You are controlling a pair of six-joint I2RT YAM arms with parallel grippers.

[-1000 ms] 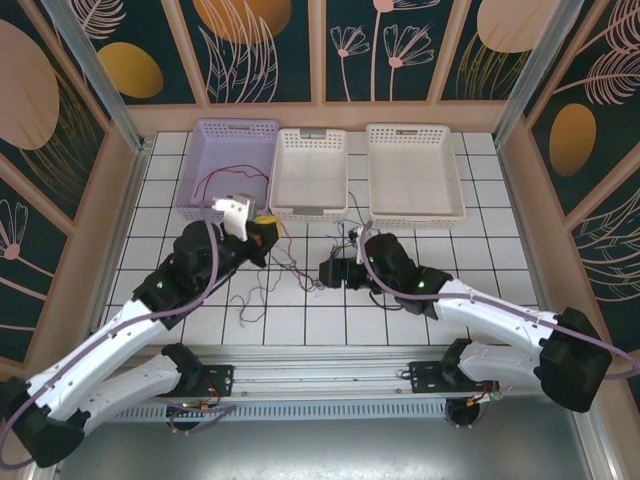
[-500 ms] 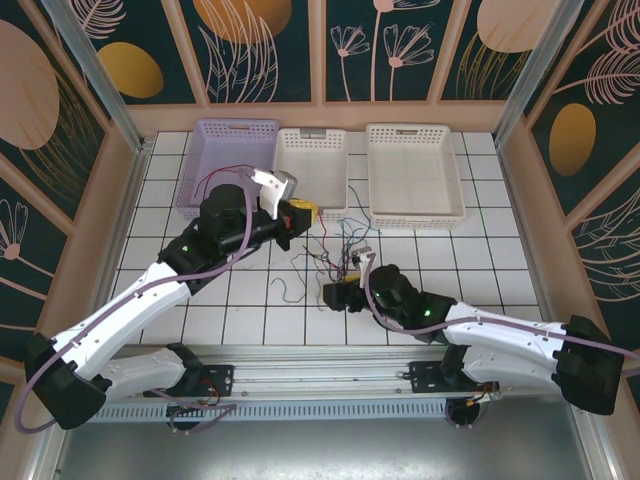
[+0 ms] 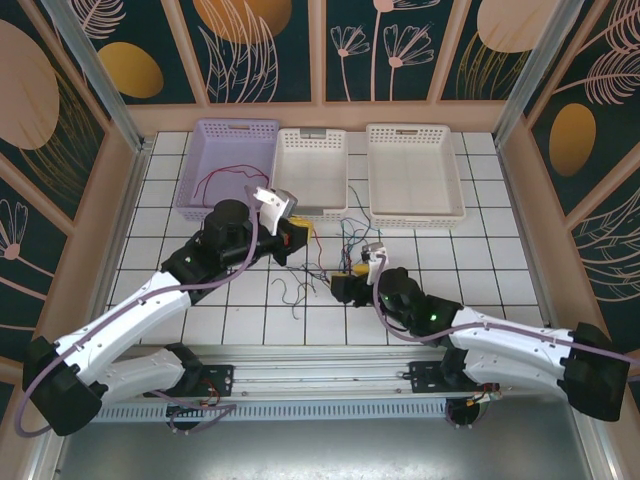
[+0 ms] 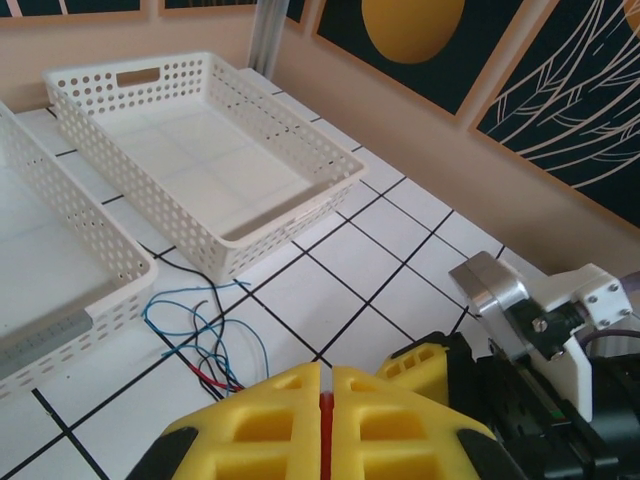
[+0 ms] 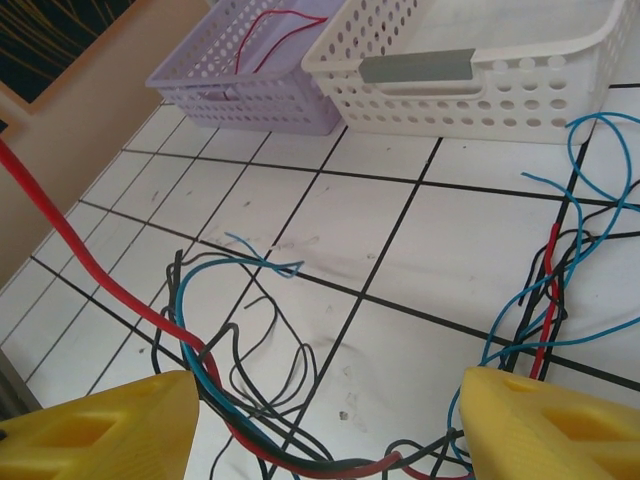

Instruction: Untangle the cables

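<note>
The cables (image 3: 322,255) lie in a loose tangle of red, black and blue-teal strands on the white tiled table (image 3: 490,250), just in front of the two white baskets (image 3: 415,128) and between the two arms. From overhead I can't make out how either set of fingers stands; the wrist cameras tell it. The left gripper (image 4: 326,372) has its yellow pads pressed together, with one red cable (image 4: 321,432) pinched in the seam. In the right wrist view a red strand runs up taut toward the left, clear of the tiles, while the others sag in loops on the floor. The right gripper (image 5: 330,385) stands wide apart, low over the heap, with strands lying between its fingers but nothing clamped. Counting up: two grippers and three baskets in a row at the far edge, one lilac basket (image 3: 237,125) on the left and the two white ones beside it. A separate red wire (image 3: 222,180) lies curled inside the lilac one
</note>
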